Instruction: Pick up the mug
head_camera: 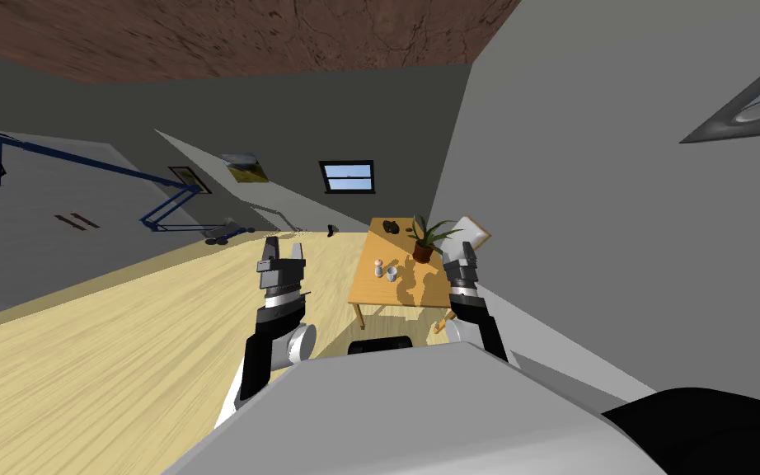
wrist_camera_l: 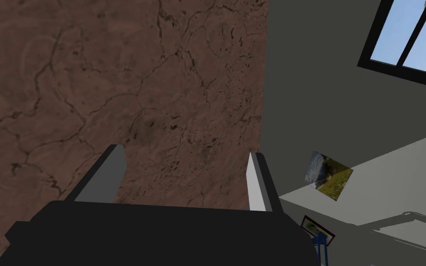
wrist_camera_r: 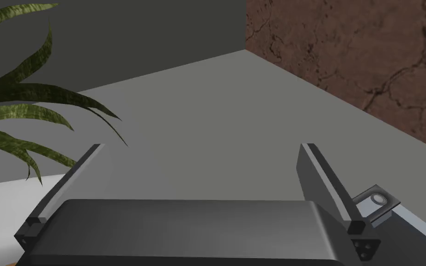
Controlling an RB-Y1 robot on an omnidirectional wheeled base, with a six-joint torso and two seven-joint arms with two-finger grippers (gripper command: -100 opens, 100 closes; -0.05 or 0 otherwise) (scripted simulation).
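Grippers come first. The left gripper is up over the wood floor, and its two fingers stand wide apart with nothing between them. The right gripper is up by the right side of the table, close to the grey wall. Its fingers are wide apart too and hold nothing. Long green leaves of the plant show just beside it.

On the table, a bit farther off than the two grippers, stands the mug — small, pale, upright, and touching neither gripper. A little pink and white shaker stands just beside it. Behind them is the plant in its brown pot, then a dark thing at the far end — I cannot tell what it is. Far off, a window sits in the back wall.
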